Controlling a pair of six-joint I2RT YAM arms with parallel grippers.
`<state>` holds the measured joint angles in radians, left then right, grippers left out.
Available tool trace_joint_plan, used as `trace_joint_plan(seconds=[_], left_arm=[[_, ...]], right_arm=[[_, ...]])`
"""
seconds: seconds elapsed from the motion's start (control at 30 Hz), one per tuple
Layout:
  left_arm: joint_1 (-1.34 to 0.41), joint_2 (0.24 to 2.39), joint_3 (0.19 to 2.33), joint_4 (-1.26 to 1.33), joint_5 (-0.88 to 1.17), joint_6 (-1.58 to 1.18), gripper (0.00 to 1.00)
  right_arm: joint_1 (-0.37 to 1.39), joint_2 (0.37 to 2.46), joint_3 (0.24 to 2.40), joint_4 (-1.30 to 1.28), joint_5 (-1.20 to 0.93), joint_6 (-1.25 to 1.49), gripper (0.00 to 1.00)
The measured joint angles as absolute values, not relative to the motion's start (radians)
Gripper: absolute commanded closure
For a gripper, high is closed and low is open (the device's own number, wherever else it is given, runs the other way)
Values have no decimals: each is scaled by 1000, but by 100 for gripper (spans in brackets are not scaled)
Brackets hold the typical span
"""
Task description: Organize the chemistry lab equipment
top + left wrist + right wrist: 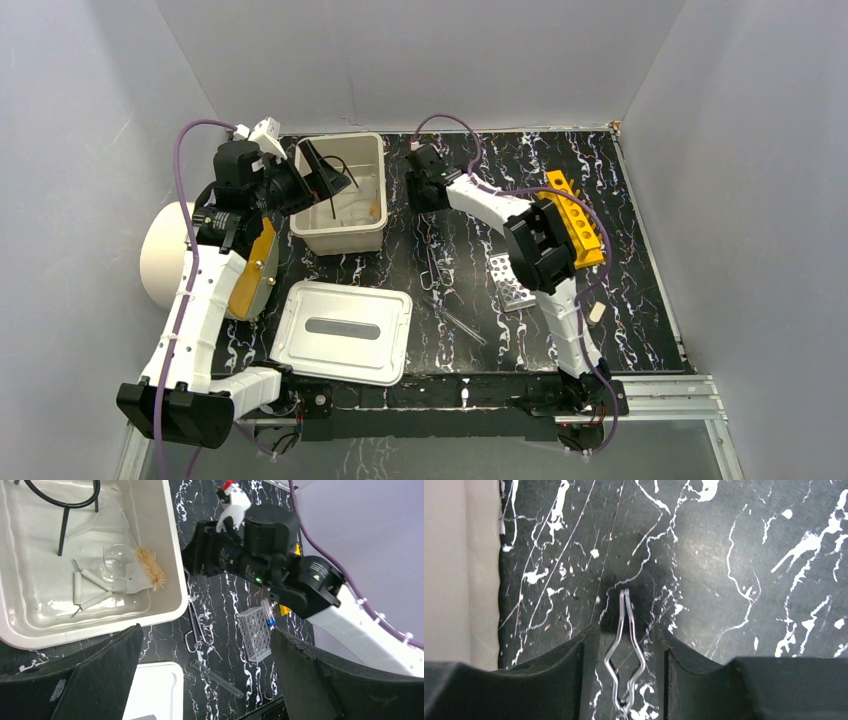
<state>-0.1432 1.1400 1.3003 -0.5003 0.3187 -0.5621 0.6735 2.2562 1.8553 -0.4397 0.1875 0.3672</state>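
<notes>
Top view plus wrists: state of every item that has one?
cream plastic bin: open, lid off
white flat lid: lying on table
wire metal tongs: flat on table, not gripped
clear glass tube: lying flat
left tool: open, empty
right tool: open, straddling tongs

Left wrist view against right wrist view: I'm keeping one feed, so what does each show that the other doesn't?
Only left wrist: a bristle brush and clear glass beaker inside the cream plastic tub, the silver perforated rack, a blue-capped vial. Only right wrist: the right gripper open around the wire metal tongs. Both: those tongs, the black marbled tabletop, probably the tub's wall.
</notes>
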Motion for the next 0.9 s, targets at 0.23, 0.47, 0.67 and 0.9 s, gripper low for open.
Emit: trace_joint_plan(seconds=[0.23, 0.47, 0.67, 0.9], left_arm=[[-143, 1135, 1298, -494, 348, -562, 2], [-143, 1135, 1296, -494, 356, -561, 2], [-146, 1136, 1296, -494, 356, -561, 2], [-150, 1137, 1296, -493, 376, -558, 2]], right_arm=[[682, 2340, 1946, -488, 226, 358, 56], [684, 2381, 1990, -501, 245, 339, 61], [685, 2395, 2007, -504, 256, 318, 79], [685, 2395, 2005, -501, 270, 284, 100]])
